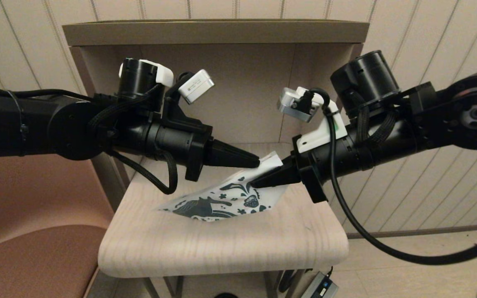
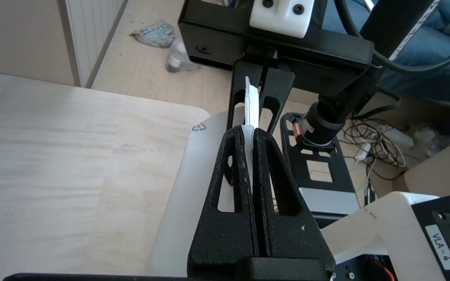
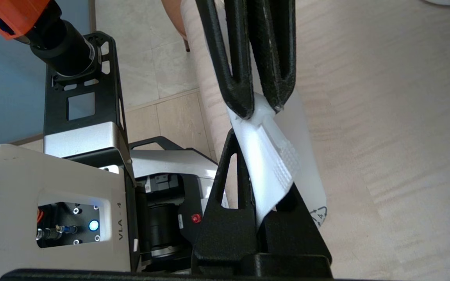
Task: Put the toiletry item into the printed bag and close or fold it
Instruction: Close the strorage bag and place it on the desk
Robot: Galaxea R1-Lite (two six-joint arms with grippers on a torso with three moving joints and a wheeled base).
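Together, the left hand and right hand pinched the top edge of the flat white teal-printed bag, its bottom resting mid-table on the pale wooden table; "VLA-4" labelled a white mount.

"VLA - 4" label on robot base housing; recycling triangle on printed bag.
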